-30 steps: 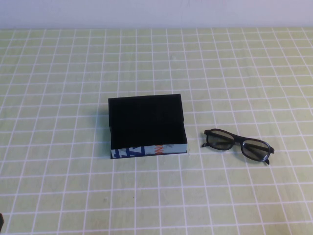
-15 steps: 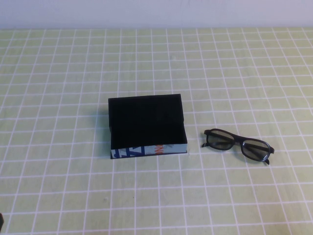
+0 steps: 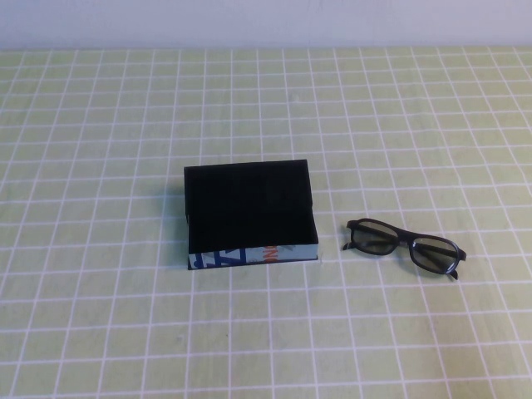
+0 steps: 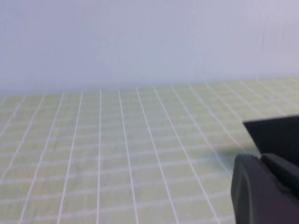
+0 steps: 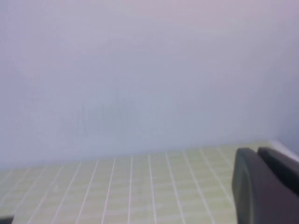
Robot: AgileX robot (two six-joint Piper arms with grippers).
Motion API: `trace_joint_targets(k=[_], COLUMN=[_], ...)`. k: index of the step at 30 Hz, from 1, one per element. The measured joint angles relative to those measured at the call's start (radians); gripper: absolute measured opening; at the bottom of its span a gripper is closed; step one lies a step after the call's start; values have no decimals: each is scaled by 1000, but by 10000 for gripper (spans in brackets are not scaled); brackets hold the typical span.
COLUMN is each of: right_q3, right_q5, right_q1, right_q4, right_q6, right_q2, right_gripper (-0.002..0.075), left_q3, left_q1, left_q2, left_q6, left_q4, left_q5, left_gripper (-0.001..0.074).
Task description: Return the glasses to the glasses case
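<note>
The glasses case (image 3: 249, 214) lies open in the middle of the table, a flat black box with its white-blue printed edge toward me. The glasses (image 3: 405, 244) lie on the table just right of the case, apart from it, arms folded. Neither gripper shows in the high view. In the left wrist view my left gripper (image 4: 261, 159) is low over the table, fingers together and empty, with a corner of the case (image 4: 276, 133) beyond it. In the right wrist view my right gripper (image 5: 258, 152) is shut and empty, facing the back wall.
The table carries a green cloth with a white grid (image 3: 108, 150). A pale wall (image 3: 266, 21) runs along the far edge. Nothing else stands on the cloth.
A small dark part at the bottom left corner of the high view has gone out of the frame. The case and the glasses have not moved.
</note>
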Motion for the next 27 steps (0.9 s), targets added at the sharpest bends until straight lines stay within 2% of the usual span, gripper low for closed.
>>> trace_joint_targets(k=[5, 8, 16, 21, 25, 27], right_q3=[0, 0, 0, 0, 0, 0], right_q5=[-193, -229, -260, -367, -496, -556], right_q1=[0, 0, 0, 0, 0, 0], right_q4=[6, 11, 13, 15, 7, -25], right_q6=[0, 0, 0, 41, 150, 215], right_q2=[0, 0, 0, 0, 0, 0], right_gripper=[-18, -18, -18, -18, -18, -18], left_q3=[0, 0, 0, 0, 2, 2], left_q1=[0, 0, 0, 0, 0, 0], left_q2=[0, 0, 0, 0, 0, 0], left_q6=[0, 0, 0, -8, -173, -286], left_q4=[0, 0, 0, 0, -2, -2], left_q5=[-209, -288, -293, -305, -455, -599], left_gripper=[-4, -4, -4, -4, -4, -4])
